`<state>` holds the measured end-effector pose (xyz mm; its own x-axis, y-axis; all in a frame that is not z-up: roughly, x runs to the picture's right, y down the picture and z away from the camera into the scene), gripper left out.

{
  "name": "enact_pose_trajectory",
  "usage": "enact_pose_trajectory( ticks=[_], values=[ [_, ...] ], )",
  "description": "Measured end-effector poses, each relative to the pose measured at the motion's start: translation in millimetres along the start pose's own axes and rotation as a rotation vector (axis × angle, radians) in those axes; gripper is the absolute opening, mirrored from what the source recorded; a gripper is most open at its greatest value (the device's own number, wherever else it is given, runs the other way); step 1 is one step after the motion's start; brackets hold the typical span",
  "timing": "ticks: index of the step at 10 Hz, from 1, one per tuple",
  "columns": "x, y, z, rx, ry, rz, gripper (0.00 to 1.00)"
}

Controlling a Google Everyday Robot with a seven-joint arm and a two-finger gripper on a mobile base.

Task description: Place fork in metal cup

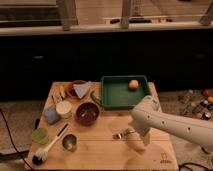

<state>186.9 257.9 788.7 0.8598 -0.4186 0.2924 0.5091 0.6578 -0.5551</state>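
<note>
The fork [120,134] is a small silvery utensil lying on the wooden table [100,160], right of centre. The metal cup [69,142] stands upright near the front left, beside the brush. My gripper [134,142] hangs from the white arm [165,125], which reaches in from the right. The gripper is low over the table, just right of the fork's handle end and very close to it. I cannot tell whether it touches the fork. The cup is well to the gripper's left.
A dark red bowl [87,113], a cream cup [63,108], a green cup [40,135] and a white-handled brush [50,147] are on the left. A green tray [117,95] holding an orange ball [133,84] is at the back.
</note>
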Motion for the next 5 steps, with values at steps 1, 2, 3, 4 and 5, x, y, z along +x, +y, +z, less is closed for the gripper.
enact_pose_trajectory(
  ticks=[1, 2, 3, 4, 5],
  values=[
    [-6.8, -4.3, 3.9, 0.001, -0.014, 0.005, 0.80],
    [-15.1, -10.3, 7.9, 0.006, -0.033, 0.008, 0.80],
    [-18.2, -11.5, 10.1, 0.006, -0.047, 0.013, 0.80],
    [-22.7, -14.4, 11.9, 0.007, -0.060, 0.014, 0.80],
    [-32.3, -20.4, 11.4, 0.014, -0.074, 0.008, 0.80]
  ],
)
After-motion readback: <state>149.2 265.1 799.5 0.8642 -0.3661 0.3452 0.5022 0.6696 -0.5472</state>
